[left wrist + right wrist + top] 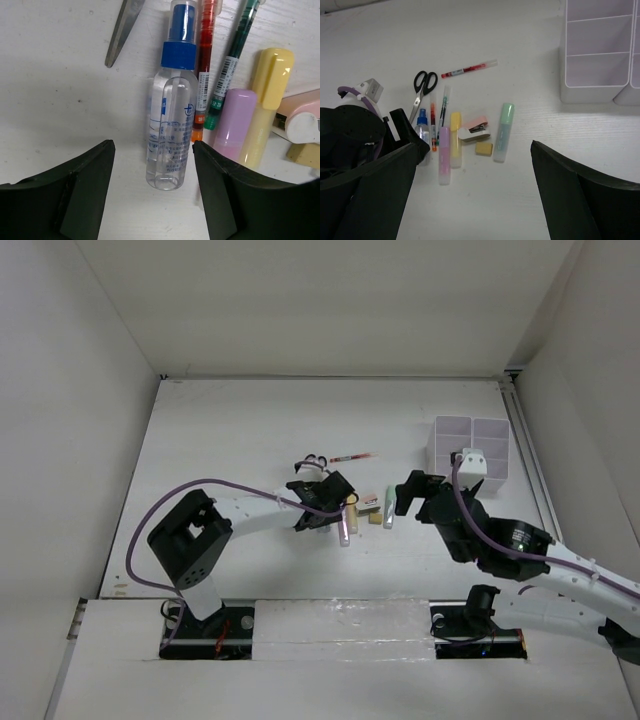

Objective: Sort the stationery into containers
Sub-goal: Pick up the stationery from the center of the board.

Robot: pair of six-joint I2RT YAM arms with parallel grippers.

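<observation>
Pickup step is apparently starting: the left hand [152,150] is straddling, partly open, the spray bottle [169,135] lying on the surface [60,110] beside the red pen [206,50]. Next: descending, closing, carrying to the organizer box [592,92].

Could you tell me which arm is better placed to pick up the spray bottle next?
Left. The left gripper is open astride the spray bottle, a finger on each side. The right gripper, also open, hangs well short of it.
</observation>
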